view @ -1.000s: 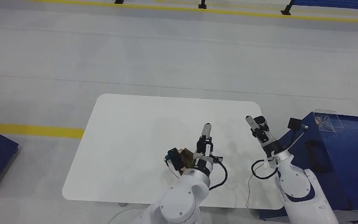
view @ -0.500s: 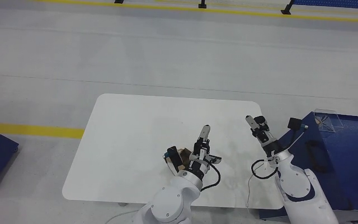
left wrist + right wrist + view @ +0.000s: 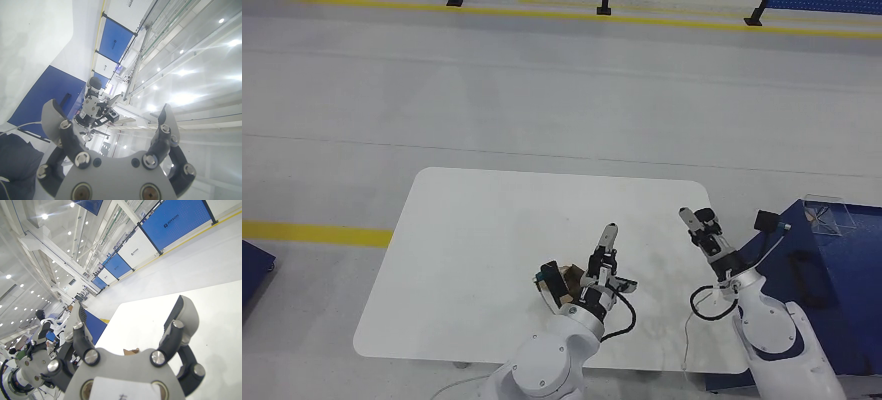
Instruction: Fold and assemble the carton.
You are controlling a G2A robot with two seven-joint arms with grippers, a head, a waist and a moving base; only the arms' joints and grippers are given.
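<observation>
Carton sits at lower centre of the top view, down-left of the spread left gripper, while the right gripper, also spread, is further right.

Bright, even hall light, with strong glare in the left wrist view.
From the top, the white table is lit evenly from above. In the left wrist view, the ceiling lamps flare into wide white patches, and a pale haze lies over that side. The metal of the left gripper carries soft reflections. In both wrist views, the straight roof beams bend towards the edges.
</observation>
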